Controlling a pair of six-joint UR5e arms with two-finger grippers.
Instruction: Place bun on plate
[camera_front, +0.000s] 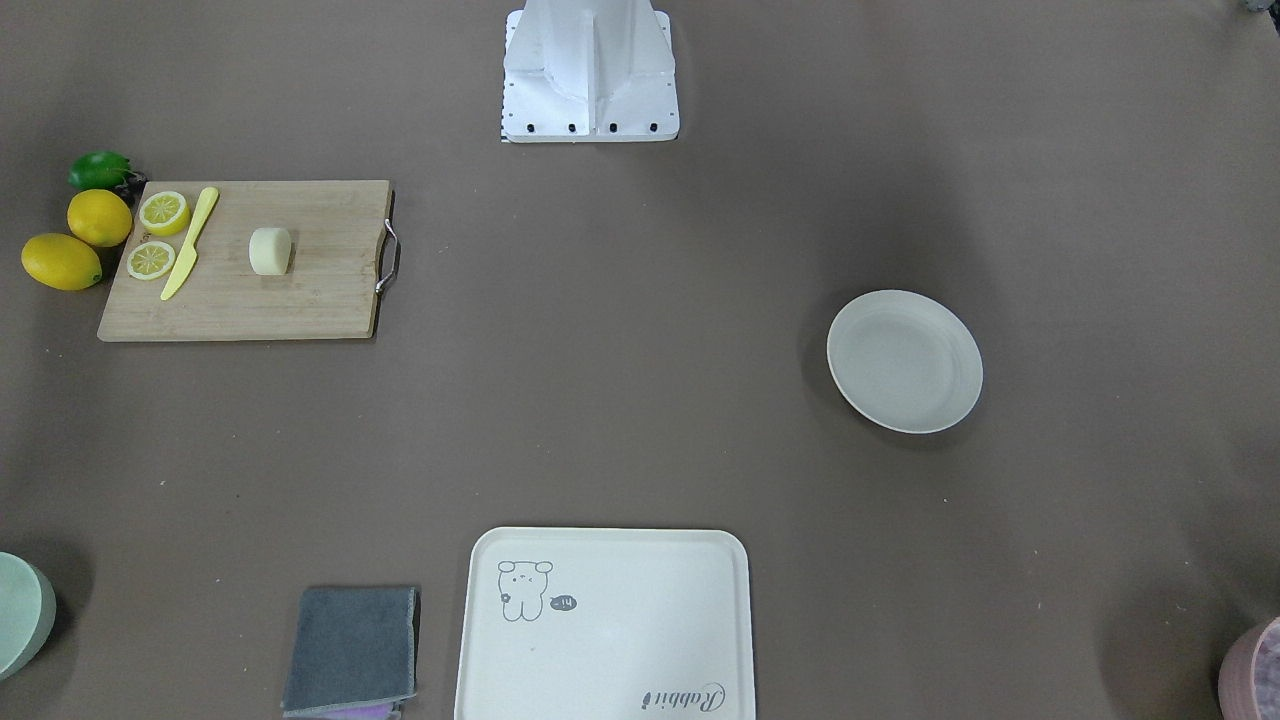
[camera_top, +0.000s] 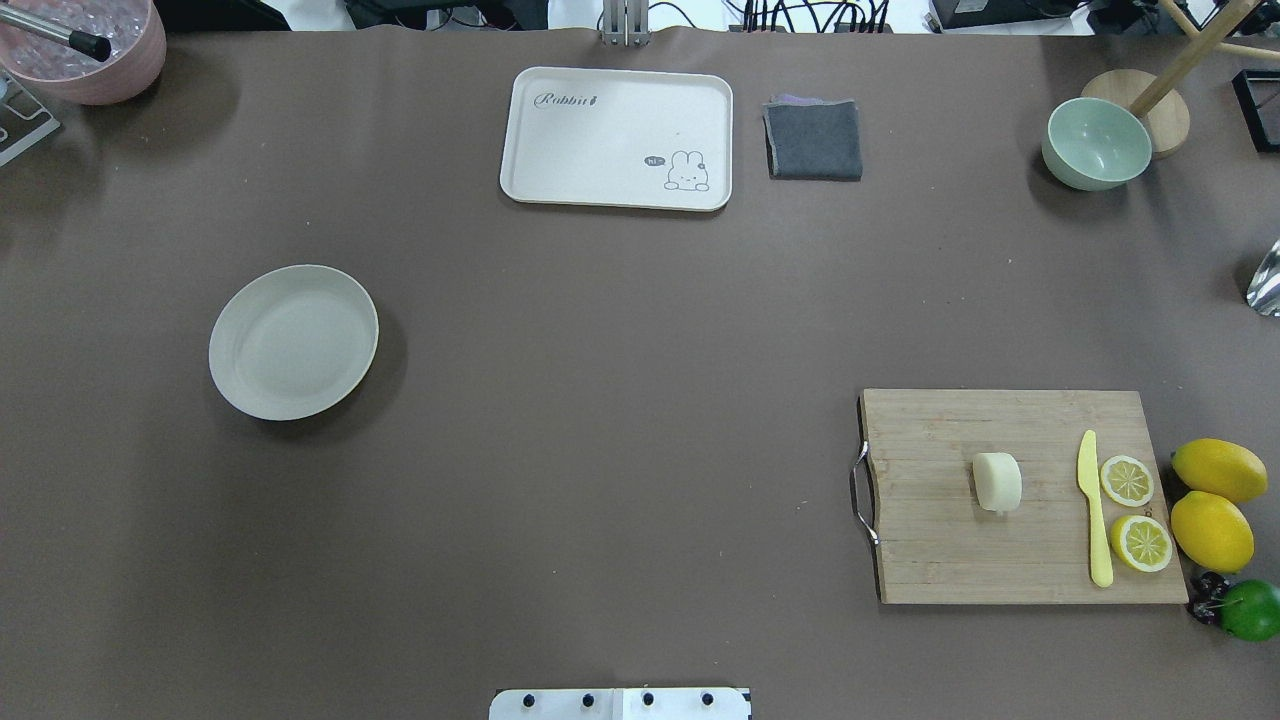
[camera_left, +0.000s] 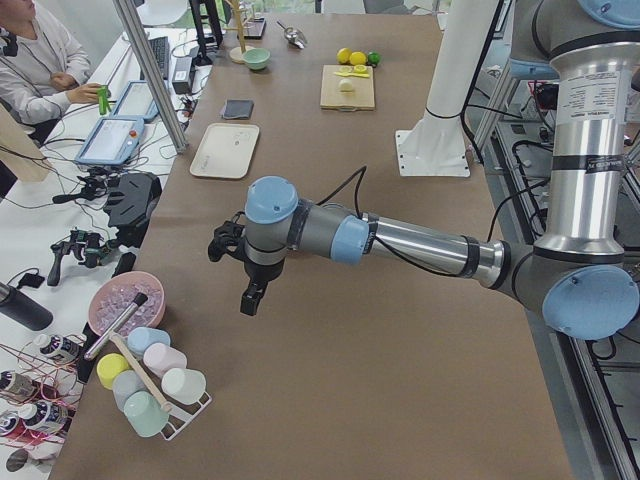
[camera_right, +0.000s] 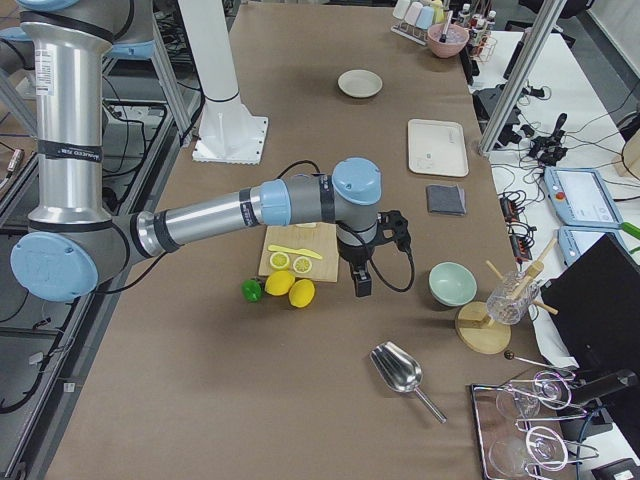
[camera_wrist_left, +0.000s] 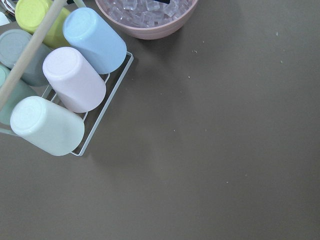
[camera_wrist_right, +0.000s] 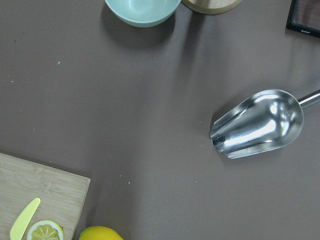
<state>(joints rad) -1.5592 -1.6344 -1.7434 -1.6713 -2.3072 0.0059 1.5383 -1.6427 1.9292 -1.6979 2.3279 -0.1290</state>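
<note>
Landmark: wooden cutting board (camera_top: 940, 560), flat on the brown counter (camera_top: 600, 400), on the robot's right side.
Bun: the pale bun (camera_top: 998, 481) lies on the cutting board near its middle, touched by no tool.
Plate: the round off-white plate (camera_top: 293, 342) rests on the counter well apart from the cutting board, far toward the robot's left, with nothing on it.
Other items on the board: a yellow knife (camera_top: 1094, 510) lies between the bun and two lemon halves (camera_top: 1127, 480), apart from the bun.
Beside the board: two whole lemons (camera_top: 1218, 470) lie just off its end farthest from the plate.
Left tool: the left tool (camera_left: 249, 303) hangs above bare counter, far from the cutting board and beyond the plate; its fingers are spread wide open.
Right tool: the right tool (camera_right: 361, 285) hangs above the counter just off the board's lemon end, toward a metal scoop (camera_wrist_right: 257, 124); its fingers are spread wide open too.
</note>
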